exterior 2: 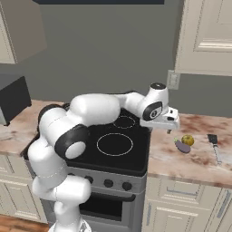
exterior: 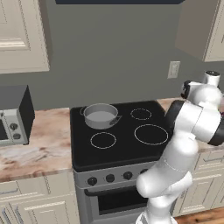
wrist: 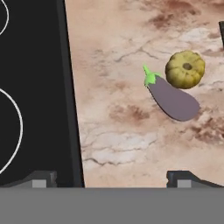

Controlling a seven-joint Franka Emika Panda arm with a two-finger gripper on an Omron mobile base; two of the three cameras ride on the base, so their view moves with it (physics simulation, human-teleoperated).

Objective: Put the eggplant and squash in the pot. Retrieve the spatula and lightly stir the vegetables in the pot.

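The purple eggplant lies on the marble counter, touching the yellow-green squash beside it. From the right base view both eggplant and squash rest right of the stove, with the spatula further right. My gripper hovers over the counter by the stove's right edge, left of the vegetables. It is open, fingertips wide apart with nothing between them. The grey pot stands empty on the stove's back left burner.
The black cooktop has bare burner rings in front of and beside the pot. A microwave sits on the left counter. Wall cabinets hang above the right counter, and an outlet is on the wall.
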